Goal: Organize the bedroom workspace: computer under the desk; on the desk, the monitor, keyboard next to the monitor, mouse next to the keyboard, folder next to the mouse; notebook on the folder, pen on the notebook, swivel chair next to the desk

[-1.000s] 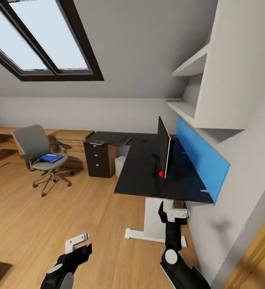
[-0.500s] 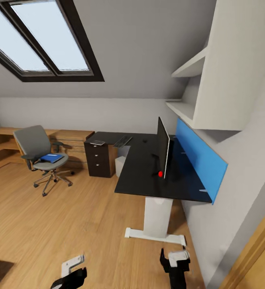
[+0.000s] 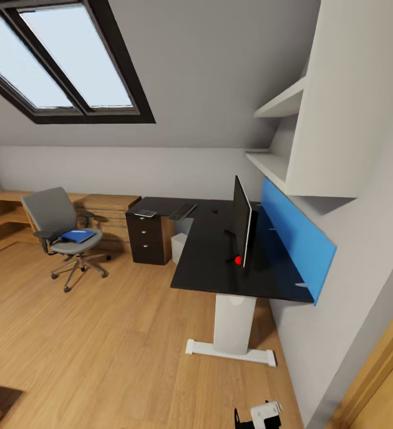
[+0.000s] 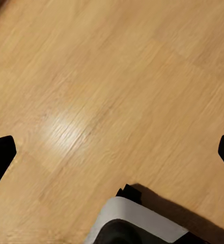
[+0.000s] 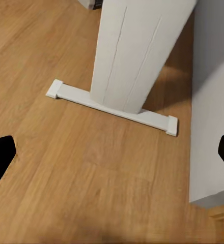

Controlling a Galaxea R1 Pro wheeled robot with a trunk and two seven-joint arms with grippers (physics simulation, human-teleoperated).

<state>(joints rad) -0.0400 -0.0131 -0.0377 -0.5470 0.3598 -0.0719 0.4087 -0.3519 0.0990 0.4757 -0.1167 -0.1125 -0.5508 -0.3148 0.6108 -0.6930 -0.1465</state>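
Lowering right end effector point(image 3: 257, 415), spread.

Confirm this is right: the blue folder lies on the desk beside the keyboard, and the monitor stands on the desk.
Not quite. The head view shows the blue folder lying on the seat of the swivel chair, well apart from the desk, not beside the keyboard. The rest holds: the monitor stands on the desk.

The black tabletop point(image 3: 205, 256) ahead of the right hand point(image 3: 257, 417) carries the monitor point(image 3: 242, 219); beyond it, farther from the hand, lie the keyboard point(image 3: 183, 211), mouse point(image 3: 214, 210) and notebook point(image 3: 144, 213).
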